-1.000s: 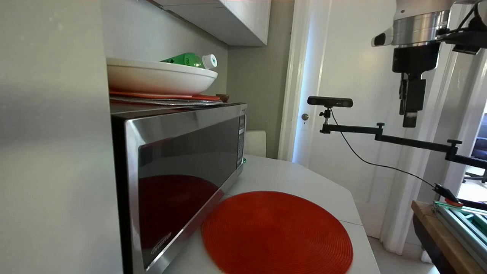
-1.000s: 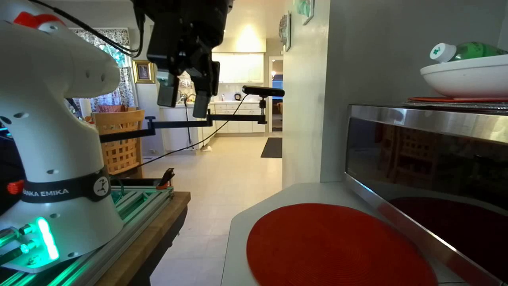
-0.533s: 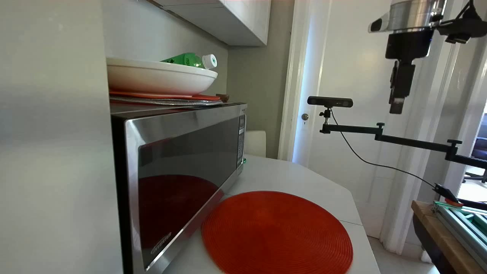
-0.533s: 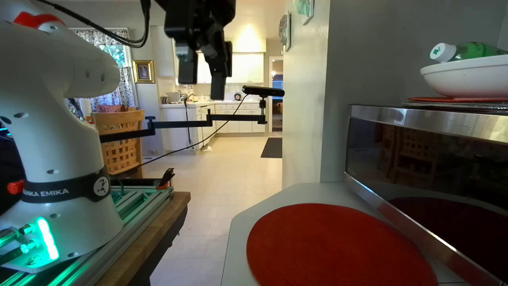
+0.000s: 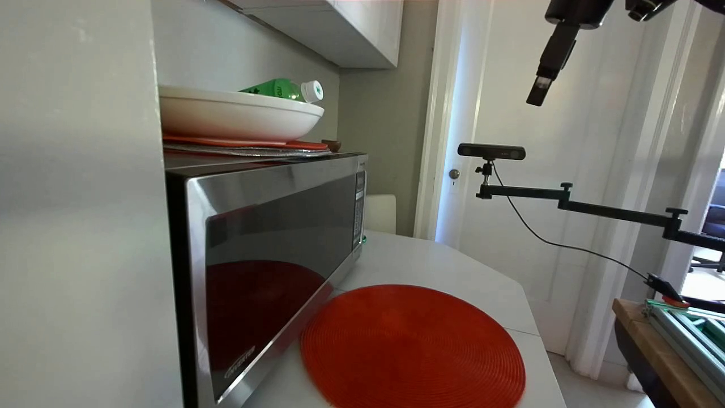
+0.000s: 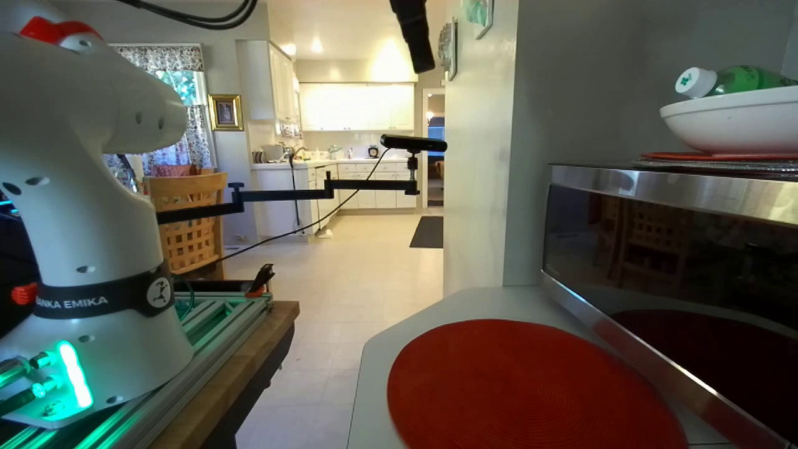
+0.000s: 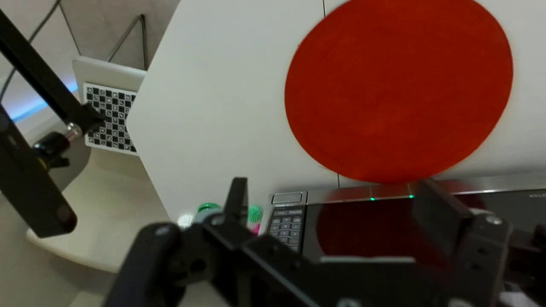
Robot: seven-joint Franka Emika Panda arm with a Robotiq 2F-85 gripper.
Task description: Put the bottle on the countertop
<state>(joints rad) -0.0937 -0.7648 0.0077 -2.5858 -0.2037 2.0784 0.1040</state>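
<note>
Rising toward 11 o'clock in an exterior view, my black pincer (image 5: pixel 538 92) gapes empty; I'd pinch the light-looking green plastic bottle (image 5: pixel 278 89) mid-body.

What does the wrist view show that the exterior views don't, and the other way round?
Only the wrist view: the black-and-white checkered board, past the edge of the countertop.

Only the exterior views: the green bottle, which lies in the white bowl, and the wooden tabletop.

Shared by all: the countertop, the red mat, the microwave and the end effector, open in the wrist view.
</note>
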